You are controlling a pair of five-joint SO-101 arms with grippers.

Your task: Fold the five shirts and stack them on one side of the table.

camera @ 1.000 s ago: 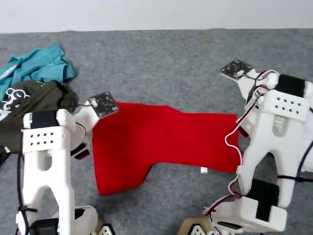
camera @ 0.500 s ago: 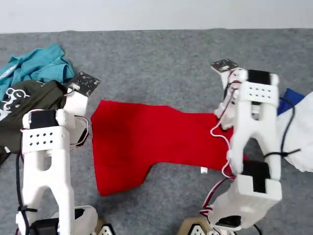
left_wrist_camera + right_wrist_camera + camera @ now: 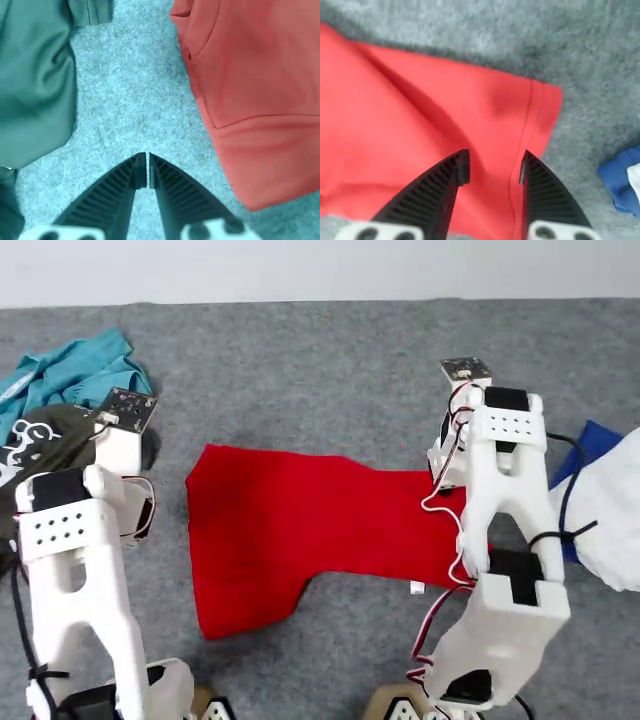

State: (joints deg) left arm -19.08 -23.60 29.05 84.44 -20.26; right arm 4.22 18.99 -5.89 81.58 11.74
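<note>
A red shirt (image 3: pixel 300 530) lies spread flat across the middle of the grey table. My left gripper (image 3: pixel 148 159) is shut and holds nothing. It hovers over bare carpet between the red shirt's (image 3: pixel 250 100) edge and a dark green shirt (image 3: pixel 35 85). My right gripper (image 3: pixel 493 167) is open above the red shirt (image 3: pixel 420 115), close to its stitched hem at the right end. Its fingers (image 3: pixel 462 167) hold no cloth. A teal shirt (image 3: pixel 75 375) and the dark green shirt (image 3: pixel 50 440) lie crumpled at the far left.
A blue shirt (image 3: pixel 590 445) and a white shirt (image 3: pixel 615 510) lie bunched at the right edge behind the right arm. A corner of the blue shirt (image 3: pixel 620 185) lies near the red hem. Bare grey table (image 3: pixel 320 370) stretches along the back.
My left arm has drawn back to the left, off the red shirt's corner. My right arm has swung left, over the shirt's right end. The shirt itself has barely shifted.
</note>
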